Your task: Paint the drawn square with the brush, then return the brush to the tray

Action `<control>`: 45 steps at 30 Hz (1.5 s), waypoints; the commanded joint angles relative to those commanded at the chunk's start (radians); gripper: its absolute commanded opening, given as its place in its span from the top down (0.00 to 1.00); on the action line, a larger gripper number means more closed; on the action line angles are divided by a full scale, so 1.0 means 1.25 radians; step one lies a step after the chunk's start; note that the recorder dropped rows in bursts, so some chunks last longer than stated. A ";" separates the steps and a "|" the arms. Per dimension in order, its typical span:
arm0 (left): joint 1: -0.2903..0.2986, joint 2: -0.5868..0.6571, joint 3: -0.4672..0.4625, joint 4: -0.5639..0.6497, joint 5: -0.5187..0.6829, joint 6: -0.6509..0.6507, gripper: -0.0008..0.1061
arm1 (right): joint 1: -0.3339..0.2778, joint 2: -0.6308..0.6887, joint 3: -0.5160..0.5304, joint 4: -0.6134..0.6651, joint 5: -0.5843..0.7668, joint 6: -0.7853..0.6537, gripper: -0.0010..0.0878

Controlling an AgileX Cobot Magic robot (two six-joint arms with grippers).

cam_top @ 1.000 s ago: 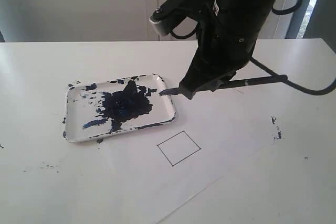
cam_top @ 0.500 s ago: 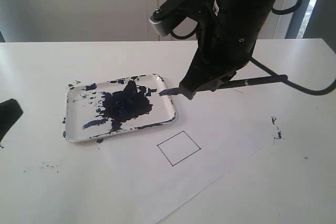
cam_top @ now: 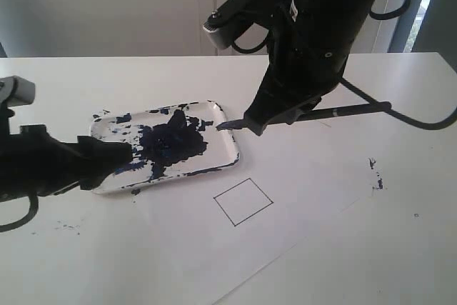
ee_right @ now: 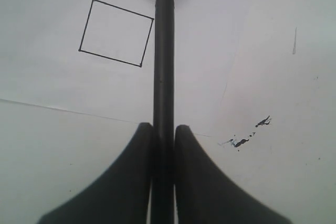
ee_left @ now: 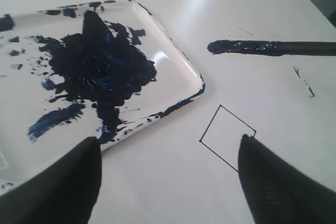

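The white tray (cam_top: 223,128), smeared with dark blue paint, lies left of centre. The drawn square (cam_top: 243,201) sits just in front of the tray's right end, and its inside is white (ee_right: 116,33). My right gripper (cam_top: 260,125) is shut on the brush (cam_top: 350,111) and holds it level above the table. The brush's wet tip (ee_left: 231,47) hangs just past the tray's right rim (ee_left: 195,78), behind the square (ee_left: 226,132). My left gripper (cam_top: 118,153) is open over the tray's left end, with nothing between its fingers (ee_left: 168,140). The brush shaft (ee_right: 163,51) runs straight out from the right gripper (ee_right: 163,127).
A large white paper sheet (cam_top: 300,176) covers the table under the square. Dark paint specks mark the table at the right (cam_top: 375,176) and front left (cam_top: 64,228). A black cable (cam_top: 428,123) loops behind the right arm.
My left arm has come into view from the left edge and reached right to the tray's left end. The right gripper and brush have not moved.
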 joint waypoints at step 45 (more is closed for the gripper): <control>-0.180 0.320 -0.246 0.429 0.139 -0.318 0.29 | 0.000 0.008 0.031 0.048 0.000 0.013 0.99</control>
